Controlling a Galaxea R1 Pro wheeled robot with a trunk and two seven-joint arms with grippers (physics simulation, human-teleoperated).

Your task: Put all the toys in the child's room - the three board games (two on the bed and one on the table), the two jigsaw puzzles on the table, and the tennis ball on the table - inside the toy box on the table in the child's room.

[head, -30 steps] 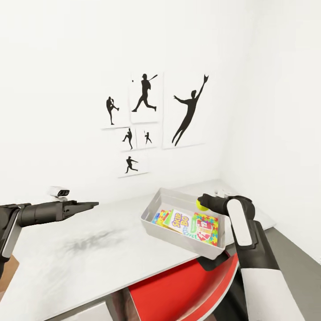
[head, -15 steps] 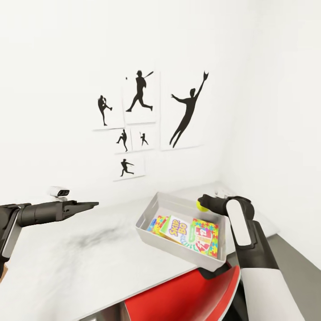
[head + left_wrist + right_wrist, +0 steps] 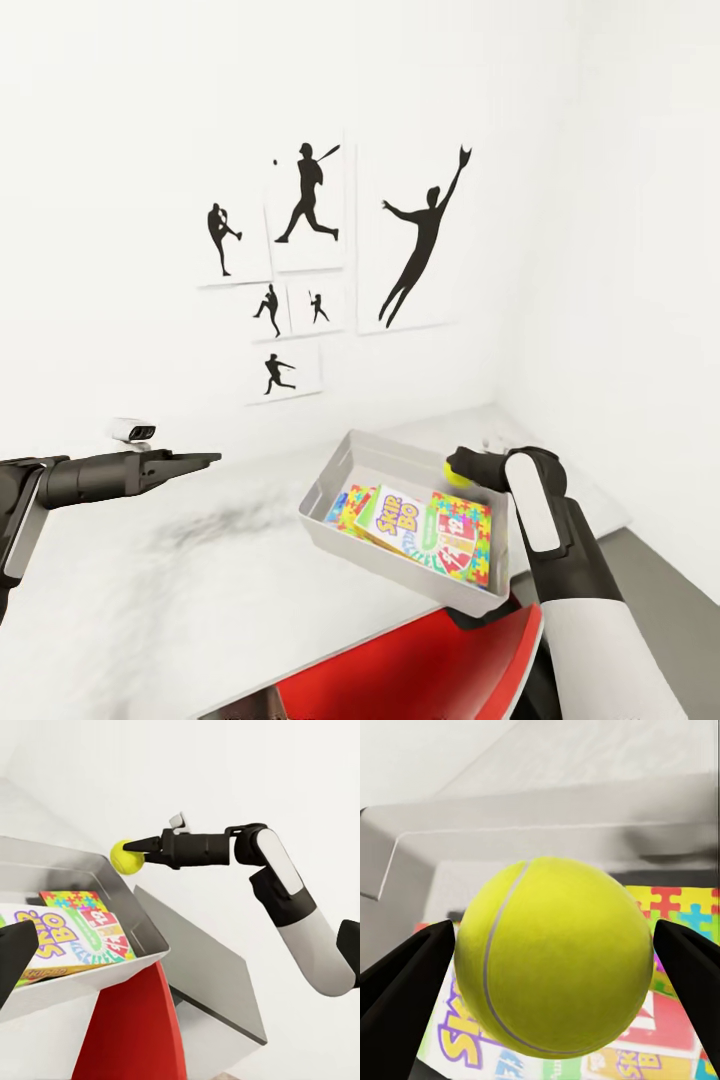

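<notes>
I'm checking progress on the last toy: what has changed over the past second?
Mostly the camera turned: posters, table and toy box all slid leftward together. The right gripper eased slightly lower over the box's far corner, still shut on the tennis ball. The games and puzzles stayed in the box; the left gripper stayed put, holding nothing.

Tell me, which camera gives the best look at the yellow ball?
The right wrist view: the tennis ball looms large between the right gripper's fingers, seam visible, above the toy box. The left wrist view shows it small from the side; in the head view it's a tiny spot.
</notes>
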